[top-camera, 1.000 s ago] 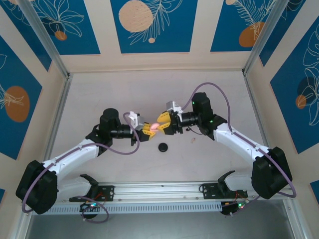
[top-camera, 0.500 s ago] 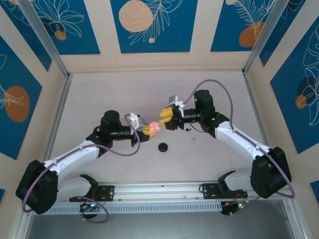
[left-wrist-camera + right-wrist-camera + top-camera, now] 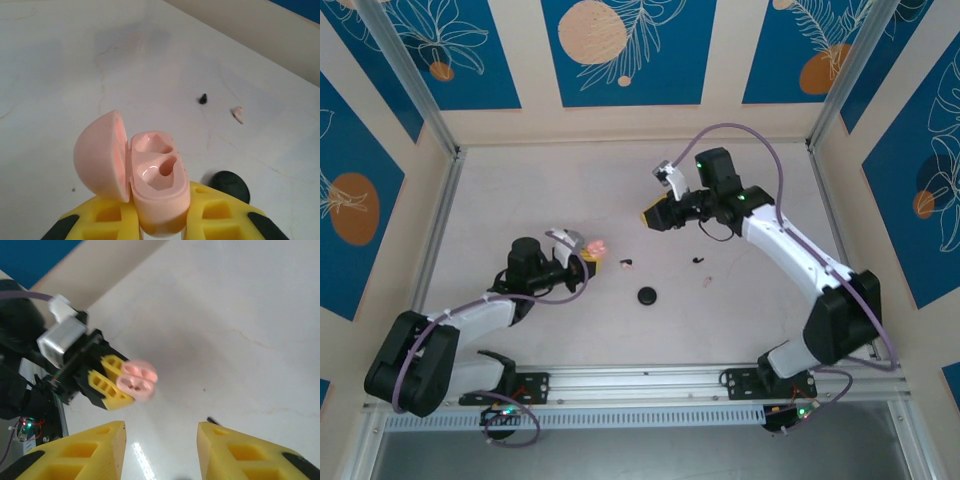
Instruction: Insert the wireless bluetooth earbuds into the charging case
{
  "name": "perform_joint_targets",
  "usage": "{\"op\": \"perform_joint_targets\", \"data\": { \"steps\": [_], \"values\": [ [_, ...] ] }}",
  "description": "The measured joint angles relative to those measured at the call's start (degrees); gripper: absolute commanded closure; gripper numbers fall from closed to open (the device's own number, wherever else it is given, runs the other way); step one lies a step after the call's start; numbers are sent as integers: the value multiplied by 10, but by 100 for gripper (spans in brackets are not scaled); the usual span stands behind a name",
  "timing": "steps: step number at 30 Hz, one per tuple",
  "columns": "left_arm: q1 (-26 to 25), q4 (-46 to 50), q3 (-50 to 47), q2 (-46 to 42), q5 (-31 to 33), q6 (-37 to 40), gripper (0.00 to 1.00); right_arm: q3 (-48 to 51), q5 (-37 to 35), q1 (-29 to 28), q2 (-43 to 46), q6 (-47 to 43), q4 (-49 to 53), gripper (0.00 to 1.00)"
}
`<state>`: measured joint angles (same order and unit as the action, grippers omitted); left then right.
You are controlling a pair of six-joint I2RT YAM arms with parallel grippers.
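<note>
Left end effector (image 3: 591, 261) is pinching the pink case (image 3: 157, 187), with the lid flipped open to the side. Right end effector (image 3: 160, 440) hangs spread, gripping nothing. A dark earbud (image 3: 203, 98) sits on the surface (image 3: 75, 60), well apart from the case.

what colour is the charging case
The open rounded charging case is pale pink; left wrist view shows it best.

No legible text, no labels, no numbers anywhere
</note>
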<state>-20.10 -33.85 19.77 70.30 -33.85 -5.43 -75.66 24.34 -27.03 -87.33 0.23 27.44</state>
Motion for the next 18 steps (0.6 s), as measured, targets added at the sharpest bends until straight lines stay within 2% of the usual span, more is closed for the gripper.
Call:
{"op": "perform_joint_targets", "data": {
  "steps": [10, 18],
  "values": [
    [36, 58, -2, -89, 76, -43, 84, -139, -45, -66, -216, -9, 144, 62],
    [57, 119, -2, -135, 110, -50, 84, -169, -64, -90, -314, -2, 189, 62]
  ]
}}
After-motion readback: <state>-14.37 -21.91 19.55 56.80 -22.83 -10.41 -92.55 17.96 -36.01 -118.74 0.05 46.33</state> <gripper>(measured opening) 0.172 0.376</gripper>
